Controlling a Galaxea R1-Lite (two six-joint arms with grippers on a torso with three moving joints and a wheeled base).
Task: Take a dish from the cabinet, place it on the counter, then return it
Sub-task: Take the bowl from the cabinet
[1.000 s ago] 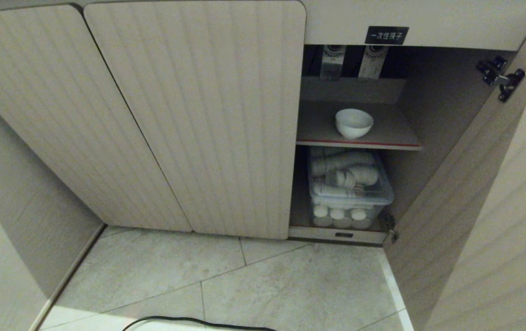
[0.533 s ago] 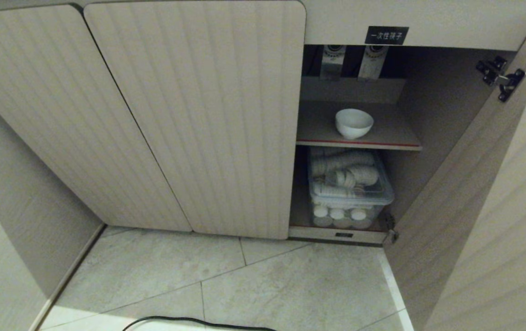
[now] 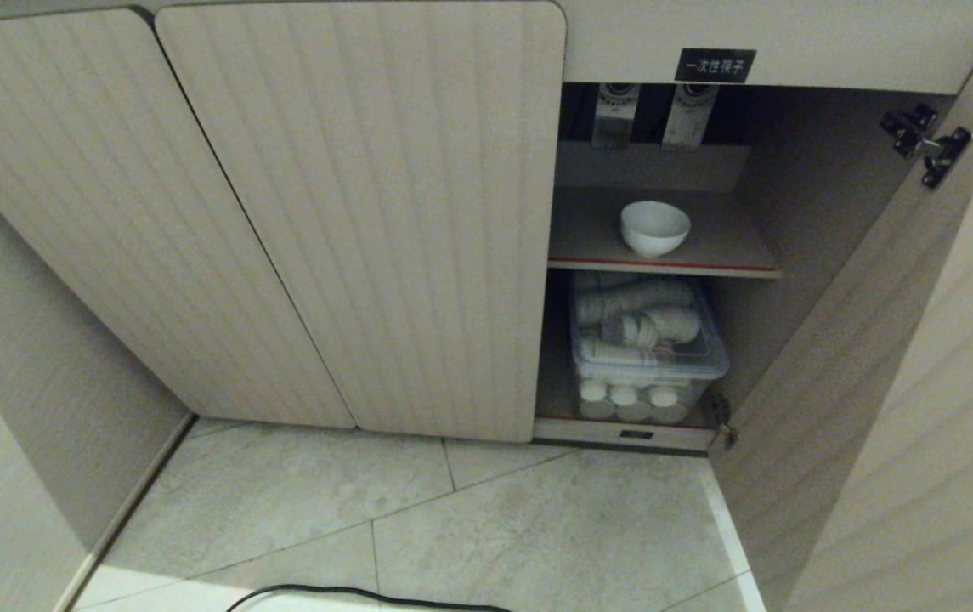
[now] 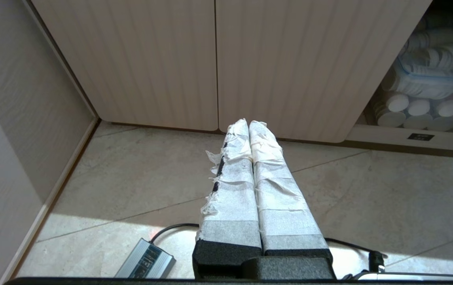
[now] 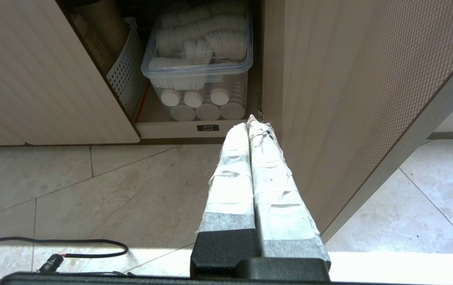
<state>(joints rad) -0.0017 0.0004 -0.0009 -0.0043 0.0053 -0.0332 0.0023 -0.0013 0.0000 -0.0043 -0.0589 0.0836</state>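
head view: the cabinet (image 3: pixel 367 212) fills the upper frame, two ribbed doors shut at left and centre, the right door (image 3: pixel 877 340) swung open along the right edge. small white bowl (image 3: pixel 654 227) sits upright on the red-edged shelf (image 3: pixel 664 265), upper right of centre, alone there. black label (image 3: pixel 715 65) with white characters is fixed above the opening. below the shelf, a clear lidded plastic box (image 3: pixel 647 357) packed with stacked white ribbed cups, round white lids showing at its front. tiled floor (image 3: pixel 452 527) across the lower frame, a black cable (image 3: pixel 350 595) at the bottom edge.

neither arm shows in the head view. left end effector (image 4: pixel 249 123), tape-wrapped fingers pressed together, clenched on nothing, hangs above the floor before the shut doors; a grey power brick (image 4: pixel 145 259) lies on the tiles at lower left of that frame. right end effector (image 5: pixel 249 122), fingers likewise clenched and empty, points toward the cabinet's lower compartment beside the open door; a white perforated basket (image 5: pixel 125 75) stands left of the plastic box there.
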